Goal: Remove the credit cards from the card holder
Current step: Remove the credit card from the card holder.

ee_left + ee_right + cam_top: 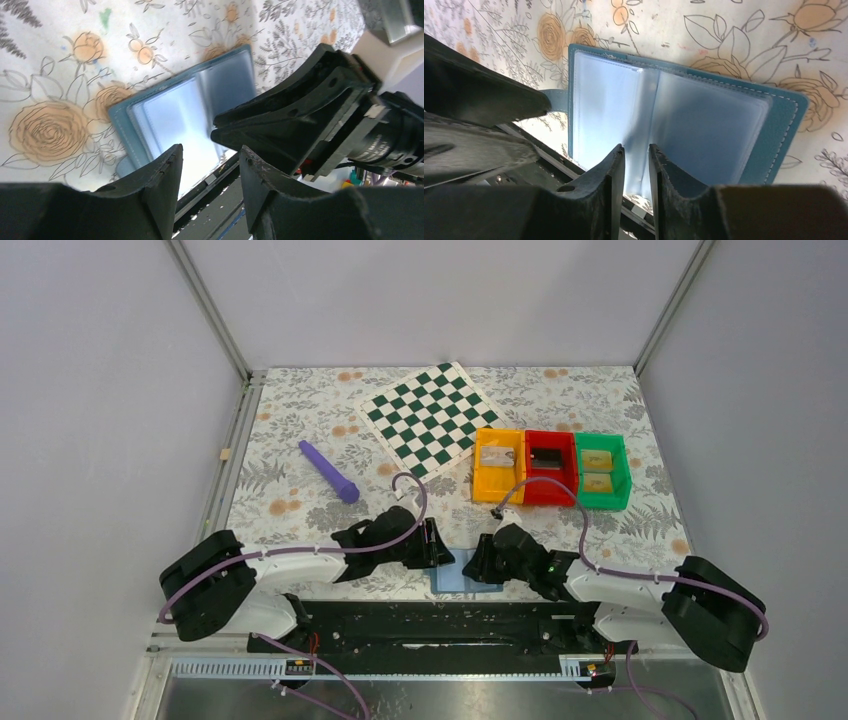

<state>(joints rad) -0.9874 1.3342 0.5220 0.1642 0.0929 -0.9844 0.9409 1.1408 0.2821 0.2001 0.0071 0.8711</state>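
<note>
The card holder [464, 578] is a blue wallet lying open at the table's near edge, between my two grippers. Its clear plastic sleeves face up in the left wrist view [170, 110] and the right wrist view [704, 115]. I see no card in the visible sleeves. My left gripper [210, 147] is open and empty over the wallet's left part. My right gripper [636, 146] has its jaws a narrow gap apart, astride the fold of the sleeves; I cannot tell whether they touch it. Two yellow-gold credit cards [597, 458] lie in the green bin [622, 480].
An orange bin [511, 480] holds a greyish card, and a red bin [552, 495] holds something dark. A green-white chequered board [432, 418] lies at the back. A purple stick [328, 471] lies to the left. The black base rail runs just below the wallet.
</note>
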